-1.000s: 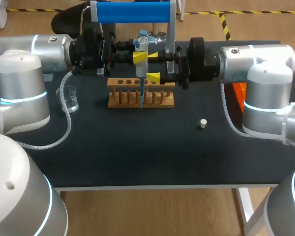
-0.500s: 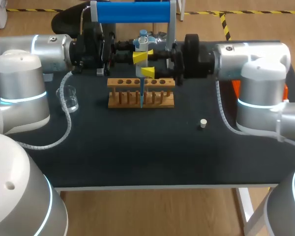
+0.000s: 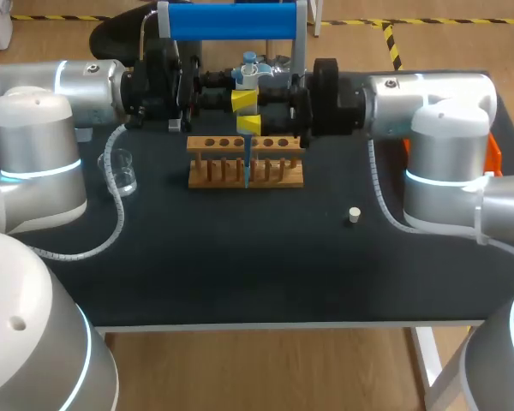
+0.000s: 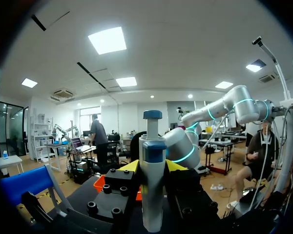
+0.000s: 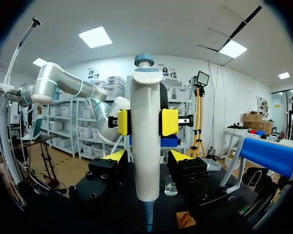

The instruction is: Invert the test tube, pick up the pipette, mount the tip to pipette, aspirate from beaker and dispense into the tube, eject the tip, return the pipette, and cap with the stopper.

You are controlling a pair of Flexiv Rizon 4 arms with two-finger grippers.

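**Two-arm pipetting station.** Landmark: the slotted wooden tube rack [image 3: 245,163] on the matte black surface [image 3: 240,265]. Directly above the rack, a white plastic pipette with a blue plunger cap [image 5: 146,136] stands upright. Its slim blue conical tip [image 3: 247,161] reaches down across the rack's front. The left hand [image 3: 245,99] pinches the pipette's barrel between flat yellow pads. The right hand [image 5: 147,155], lower on the barrel, is spread, and its wedge-shaped tips flank the barrel without touching it. Left of the rack stands a clear glass beaker [image 3: 122,171]. Right of the rack, towards the surface's front edge, lies a small cream stopper [image 3: 354,215]. Behind the rack rises a metal stand with a smooth blue crossbar [image 3: 231,20].
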